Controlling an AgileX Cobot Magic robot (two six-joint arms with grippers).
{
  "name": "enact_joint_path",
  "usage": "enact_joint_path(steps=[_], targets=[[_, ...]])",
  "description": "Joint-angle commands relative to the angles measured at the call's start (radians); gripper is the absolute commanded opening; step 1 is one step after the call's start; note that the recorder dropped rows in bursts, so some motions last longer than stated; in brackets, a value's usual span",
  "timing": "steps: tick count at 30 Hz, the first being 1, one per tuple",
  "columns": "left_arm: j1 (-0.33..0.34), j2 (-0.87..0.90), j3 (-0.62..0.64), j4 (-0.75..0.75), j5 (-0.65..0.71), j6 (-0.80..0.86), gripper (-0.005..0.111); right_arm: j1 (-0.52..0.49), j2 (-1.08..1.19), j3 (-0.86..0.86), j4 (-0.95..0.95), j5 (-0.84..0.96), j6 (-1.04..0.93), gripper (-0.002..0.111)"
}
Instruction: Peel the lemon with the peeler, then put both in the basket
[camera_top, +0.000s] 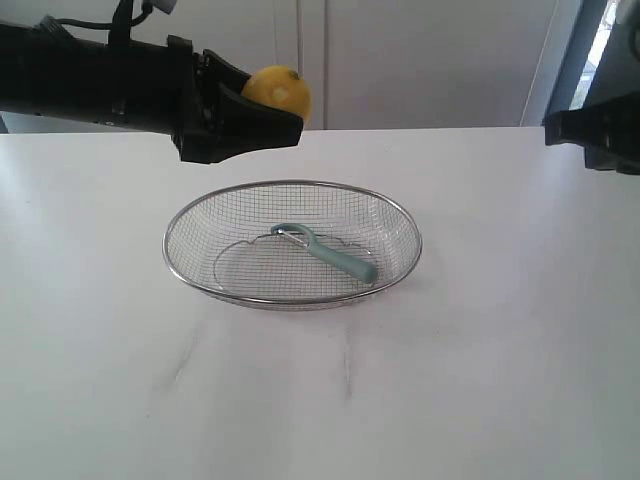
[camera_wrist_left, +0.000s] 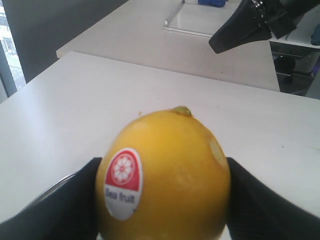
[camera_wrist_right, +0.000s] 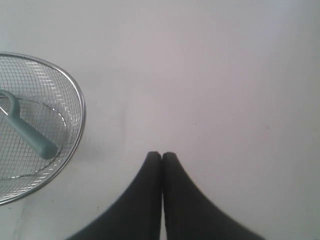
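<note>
Fingers (camera_wrist_left: 55, 215) of left gripper (camera_top: 272, 112): black, clamped on opposite sides of the lemon.
Fingers (camera_wrist_right: 145, 200) of right gripper (camera_wrist_right: 161, 156): tips pressed together, holding nothing, over the table at far right.
Table (camera_top: 320, 400): white surface.
Basket (camera_top: 292, 299): wire mesh, standing mid-table.
Peeler (camera_top: 335, 255): lying inside the basket, teal handle to the right, metal head toward the centre.
Lemon (camera_top: 280, 90): held off the table, roughly over the basket; red-and-white sticker (camera_wrist_left: 123, 182) on its skin.
</note>
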Motion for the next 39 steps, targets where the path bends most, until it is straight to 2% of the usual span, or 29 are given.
enact_joint_path(steps=[1,24,39], targets=[[-0.002,-0.006,-0.005,-0.028,0.019,-0.004,0.0,-0.007,-0.022,0.025,-0.014,-0.041,-0.012,0.0],[-0.002,-0.006,-0.005,-0.028,0.019,-0.004,0.0,-0.007,-0.037,0.025,-0.004,-0.034,-0.012,0.0],[-0.002,-0.006,-0.005,-0.028,0.017,-0.004,0.0,-0.026,-0.394,0.025,0.006,-0.034,-0.012,0.0]])
